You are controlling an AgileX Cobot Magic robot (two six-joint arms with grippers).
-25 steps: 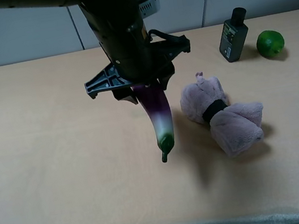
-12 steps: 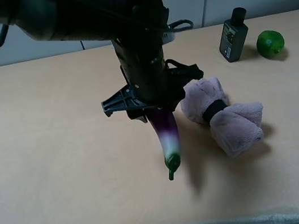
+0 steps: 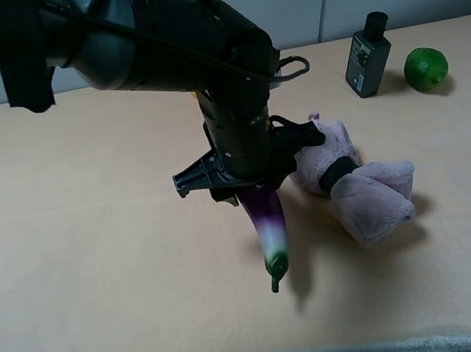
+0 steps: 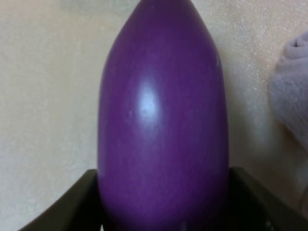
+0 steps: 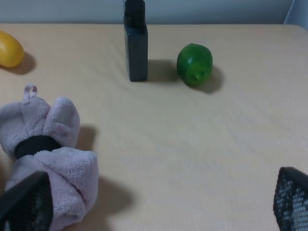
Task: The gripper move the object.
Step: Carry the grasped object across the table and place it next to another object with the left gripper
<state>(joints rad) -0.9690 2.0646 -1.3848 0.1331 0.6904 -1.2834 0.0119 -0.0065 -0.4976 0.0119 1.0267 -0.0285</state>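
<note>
eggplant [image 3: 265,214]: showing glossy purple, fading to white, then green;
towel [image 3: 370,194]: showing pale pink, black-banded;
lime [image 3: 426,68]: showing green

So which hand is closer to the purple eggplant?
Left. The left hand is shut on the eggplant, holding it over the table. The right hand is open and apart from it, facing the pink towel.

the left gripper [image 3: 251,188] clamps the purple eggplant [image 3: 270,224], hanging stem down over the worktop [image 3: 86,255] just beside the pink towel bundle [image 3: 367,195]; a dark bottle [image 3: 367,54] and a lime [image 3: 426,68] sit beyond that bundle.
</note>
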